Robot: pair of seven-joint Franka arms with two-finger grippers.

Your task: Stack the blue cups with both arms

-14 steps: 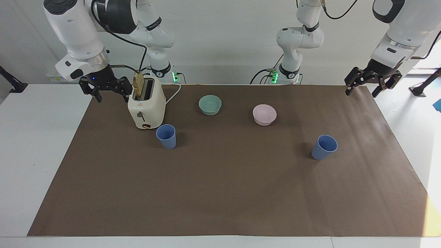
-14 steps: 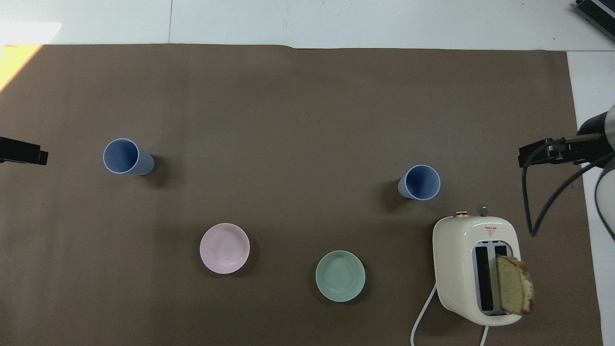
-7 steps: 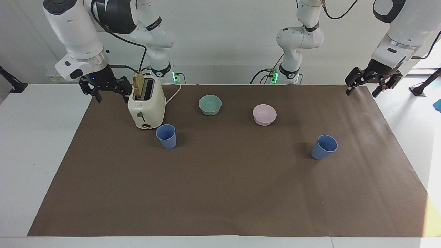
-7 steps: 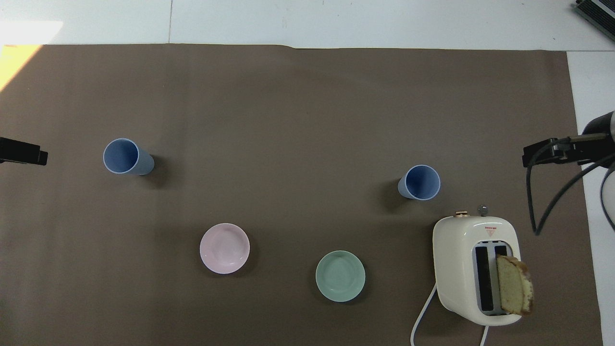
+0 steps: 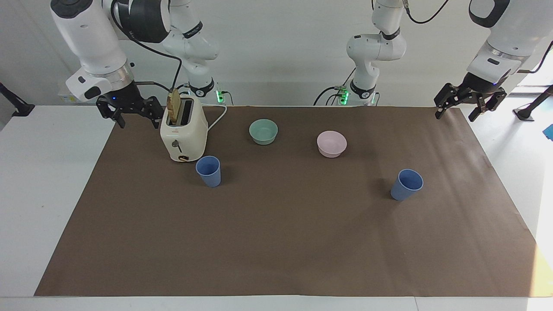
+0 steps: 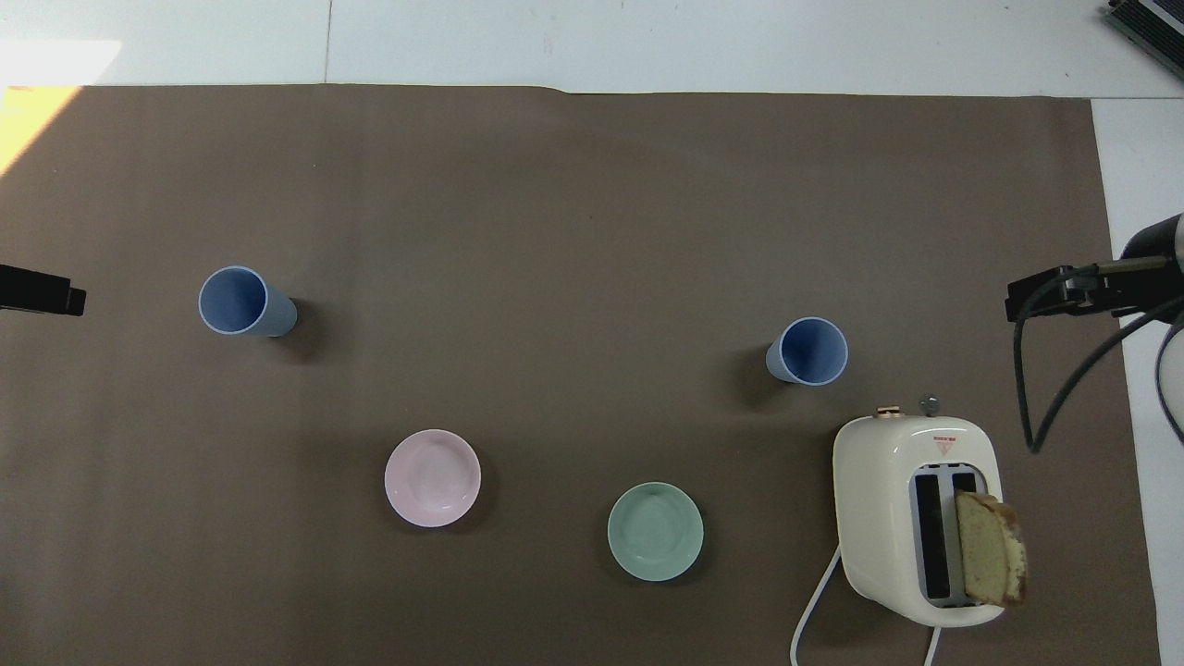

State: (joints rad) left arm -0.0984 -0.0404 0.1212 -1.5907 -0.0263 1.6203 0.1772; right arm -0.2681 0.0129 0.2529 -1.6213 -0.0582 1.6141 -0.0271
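Both blue cups stood upright and well apart on the brown mat: one cup [image 5: 208, 171] left of centre in the facing view, just below the cream toaster [image 5: 183, 129], the other cup [image 5: 406, 184] toward the right. The right tool [image 5: 129, 113] hung at upper left, the left tool [image 5: 468, 101] at upper right, fingers apart, holding nothing. The cups looked light, stiff and smooth; I would pinch one across its rim wall.

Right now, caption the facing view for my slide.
Two blue cups stand apart, unstacked; left gripper and right gripper open, raised.
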